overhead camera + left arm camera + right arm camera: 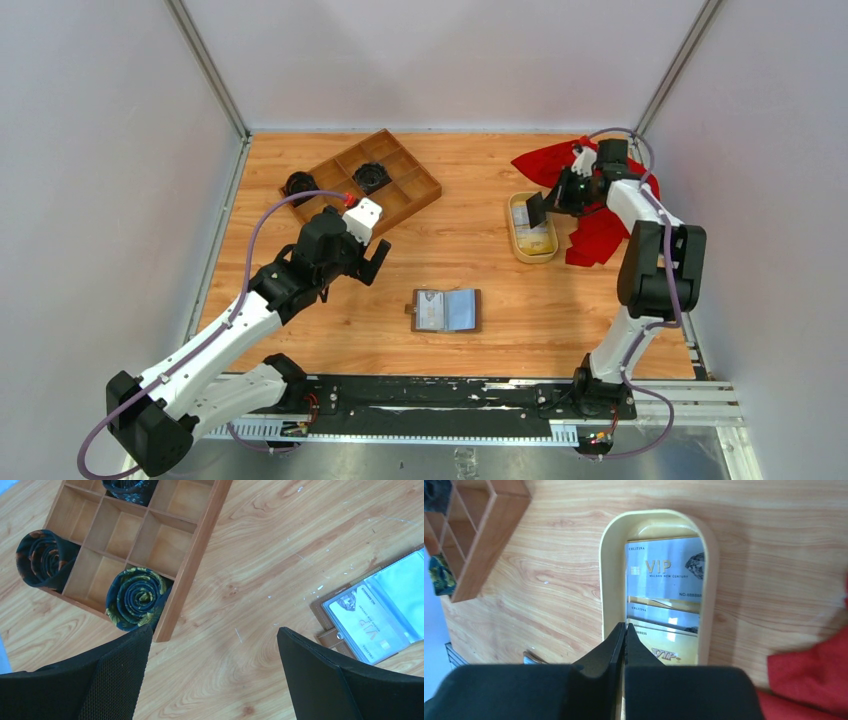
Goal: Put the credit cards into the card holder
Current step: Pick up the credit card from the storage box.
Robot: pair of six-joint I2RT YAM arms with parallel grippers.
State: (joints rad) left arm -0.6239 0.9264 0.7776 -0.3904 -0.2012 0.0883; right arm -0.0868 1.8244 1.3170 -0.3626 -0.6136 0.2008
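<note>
While the right hand [625, 634] hangs above the yellow dish [605, 580], toward its far end, its two fingers are pressed flat together with the tips pointing down at the stack. Whether a card edge is pinched between them cannot be told from either view.

The credit cards [664, 567] lie in that dish at the right of the desk [500, 280], overlapping along the dish's length. A silver one is at the far end and a gold one is at the near end. Each card's long edge runs left to right, across a dish that itself runs near to far.

The card holder [447, 310] lies open and flat at the middle of the desk, toward the near edge and well apart from the dish. From the right hand it lies to the left and nearer. One card already sits in its left pocket, and the right pocket looks unfilled.

The left hand [215, 632] is spread fully wide and holds nothing. It hovers over bare desk between the wooden tray [190, 580] and the holder. It is the nearer hand to the holder, but only the right hand is at the cards.

Judgement: the stowed card appears to lie with its long edge near to far. A card carried from the dish would therefore likely need about a quarter turn on its way leftward and nearward.
</note>
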